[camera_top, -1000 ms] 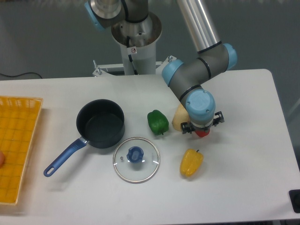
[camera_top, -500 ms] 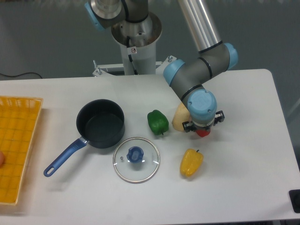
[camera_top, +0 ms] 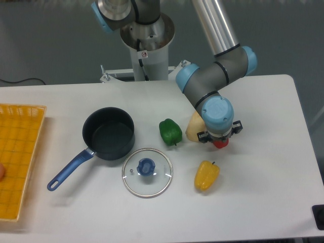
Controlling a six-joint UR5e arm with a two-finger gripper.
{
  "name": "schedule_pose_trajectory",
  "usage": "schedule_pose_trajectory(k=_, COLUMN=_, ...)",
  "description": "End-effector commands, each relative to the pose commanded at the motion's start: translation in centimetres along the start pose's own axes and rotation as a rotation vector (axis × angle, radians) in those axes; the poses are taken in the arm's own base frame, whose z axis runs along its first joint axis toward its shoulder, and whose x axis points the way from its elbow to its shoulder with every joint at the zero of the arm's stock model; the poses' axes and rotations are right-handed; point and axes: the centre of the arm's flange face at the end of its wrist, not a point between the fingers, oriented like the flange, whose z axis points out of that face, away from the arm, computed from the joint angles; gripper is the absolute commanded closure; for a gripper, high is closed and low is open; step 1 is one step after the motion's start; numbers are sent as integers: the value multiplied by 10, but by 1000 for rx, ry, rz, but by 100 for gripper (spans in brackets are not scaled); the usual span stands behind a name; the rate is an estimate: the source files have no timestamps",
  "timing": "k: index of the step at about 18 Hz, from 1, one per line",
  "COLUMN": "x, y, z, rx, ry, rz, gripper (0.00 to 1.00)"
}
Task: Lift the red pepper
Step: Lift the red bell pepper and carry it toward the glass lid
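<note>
while my arm leans over the worktop [camera_top: 263,167], my tool [camera_top: 219,140] sits down on the red pepper [camera_top: 220,144], just right of a pale vegetable [camera_top: 194,126]. whether it pinches, i cannot tell. reaching seems done; the lift is left.

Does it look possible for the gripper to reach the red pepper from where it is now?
Probably yes. The gripper sits directly over the red pepper, whose lower edge alone shows beneath the wrist. The pale vegetable beside it looks close.
</note>
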Motion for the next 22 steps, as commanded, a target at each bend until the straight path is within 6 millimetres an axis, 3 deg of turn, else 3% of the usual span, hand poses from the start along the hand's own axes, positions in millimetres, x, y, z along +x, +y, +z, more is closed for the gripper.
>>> schedule_pose_trajectory(k=4, x=-1, y=-3, z=-15, rx=13, ry=-5, rz=6, gripper=62)
schedule_pose_trajectory(k=8, x=11, y=-14, z=-70, rx=46, ry=8, rz=89, gripper=62)
schedule_pose_trajectory(k=13, x=33, y=-15, z=-107, rx=56, ry=5, rz=281, gripper=62)
schedule_pose_trajectory(k=18, x=64, y=-7, z=-154, rx=185, ry=86, rz=454, gripper=62)
schedule_pose_trajectory(k=22, x=98, y=-6, z=-168, rx=217, ry=105, rz=553, gripper=62)
